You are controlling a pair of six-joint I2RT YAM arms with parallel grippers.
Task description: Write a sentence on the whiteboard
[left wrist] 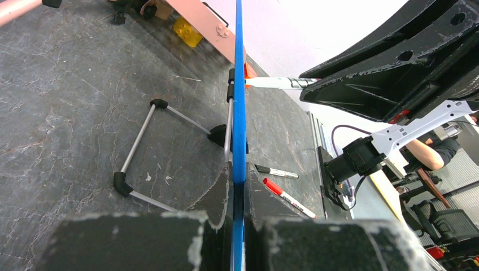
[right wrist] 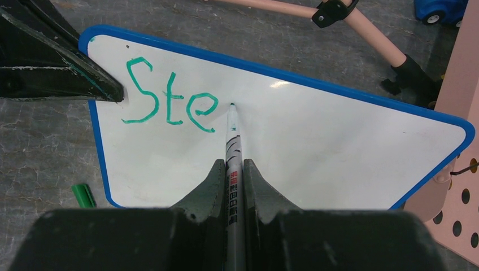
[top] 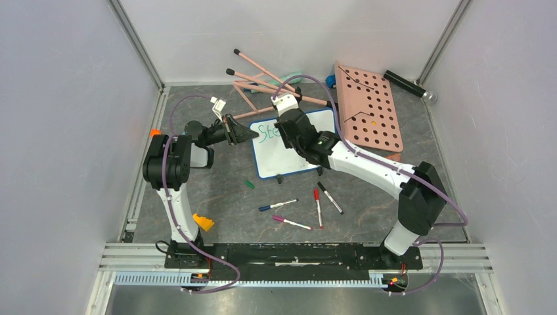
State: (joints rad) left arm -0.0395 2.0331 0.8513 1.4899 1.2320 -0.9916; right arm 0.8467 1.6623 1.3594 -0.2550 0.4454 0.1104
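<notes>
Whiteboard [top: 282,164] sits mid-table [top: 368,190]. Your left claw [top: 248,133] is clenched on its blue frame at the board's 9 o'clock edge. The left wrist view shows the frame edge-on, pinched between the fingers [left wrist: 217,197]. Your right claw [right wrist: 233,169] is over the board, grasping a marker [right wrist: 233,138]. The marker tip touches the white surface just at 3 o'clock of the "e". Sentence [right wrist: 169,101] reads only "Ste", green, in the board's 10 o'clock corner. Green cap [top: 249,184] lies on the table at the board's 7 o'clock, just off the frame. At 6 o'clock of the board, loose on the table: blue pen [top: 278,205], pink pen [top: 291,223], red pen [top: 318,207], black pen [top: 330,197]. Pink pegboard [top: 368,108] is at 2 o'clock. Pink rods [top: 263,82] are at 12 o'clock.
</notes>
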